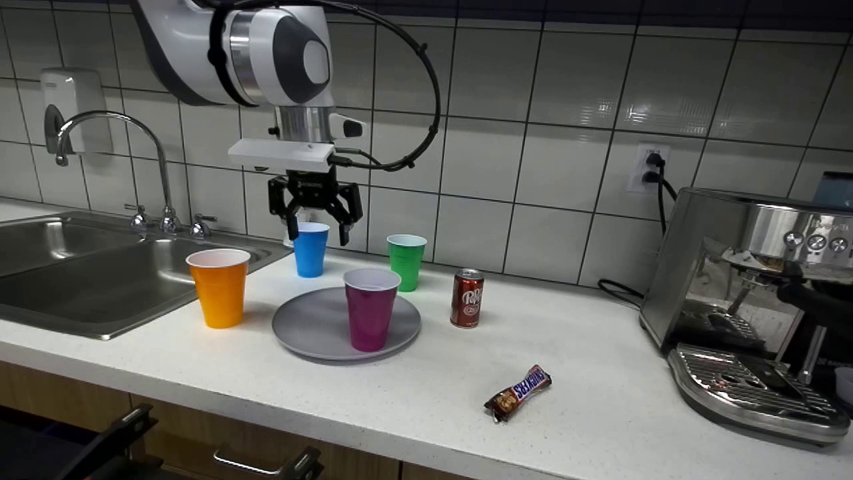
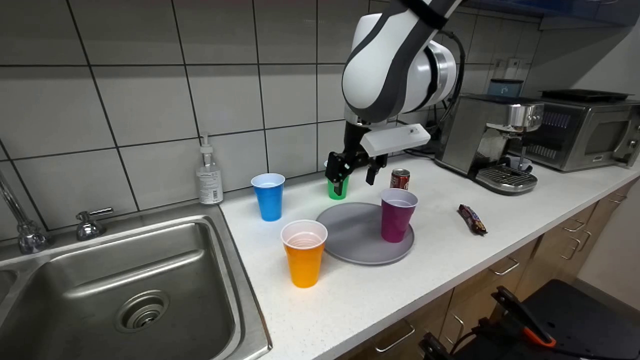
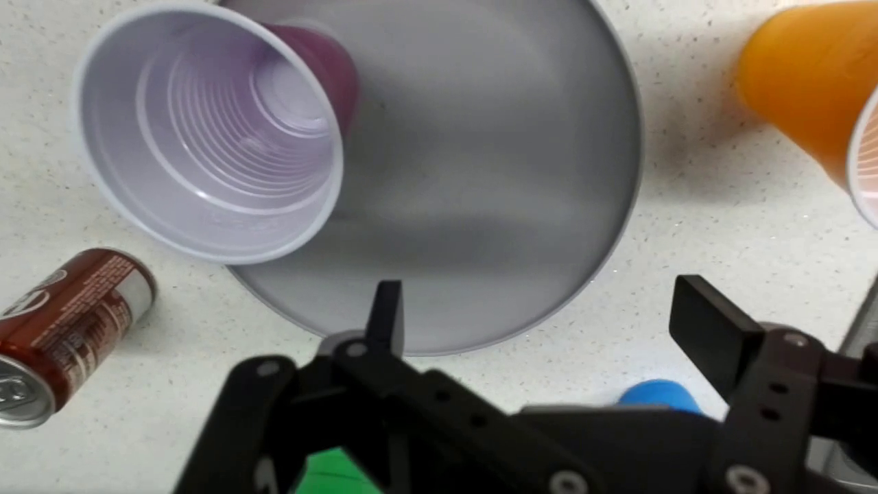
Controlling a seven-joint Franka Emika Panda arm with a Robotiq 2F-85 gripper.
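Observation:
My gripper (image 1: pixel 318 237) (image 2: pixel 354 184) (image 3: pixel 538 285) is open and empty, pointing down above the counter behind the plate. A grey plate (image 1: pixel 306 327) (image 2: pixel 345 235) (image 3: pixel 494 171) lies on the counter. An upright purple cup (image 1: pixel 370 317) (image 2: pixel 396 220) (image 3: pixel 206 137) stands on it. A blue cup (image 1: pixel 310 257) (image 2: pixel 270 200) (image 3: pixel 660 394) and a green cup (image 1: pixel 406 263) (image 2: pixel 338 190) (image 3: pixel 335 473) stand near the wall, partly hidden by the gripper. An orange cup (image 1: pixel 220 293) (image 2: pixel 304 260) (image 3: pixel 802 89) stands beside the plate on the sink side. A soda can (image 1: pixel 466 300) (image 2: pixel 400 180) (image 3: pixel 75 322) stands on the opposite side.
A Snickers bar (image 1: pixel 518 393) (image 2: pixel 471 220) lies near the counter's front. A steel sink (image 1: pixel 106 327) (image 2: pixel 250 300) with a faucet (image 1: pixel 163 173) is at one end. An espresso machine (image 1: pixel 693 267) (image 2: pixel 460 135) is at the other. A soap bottle (image 2: pixel 209 180) and tiled wall stand behind.

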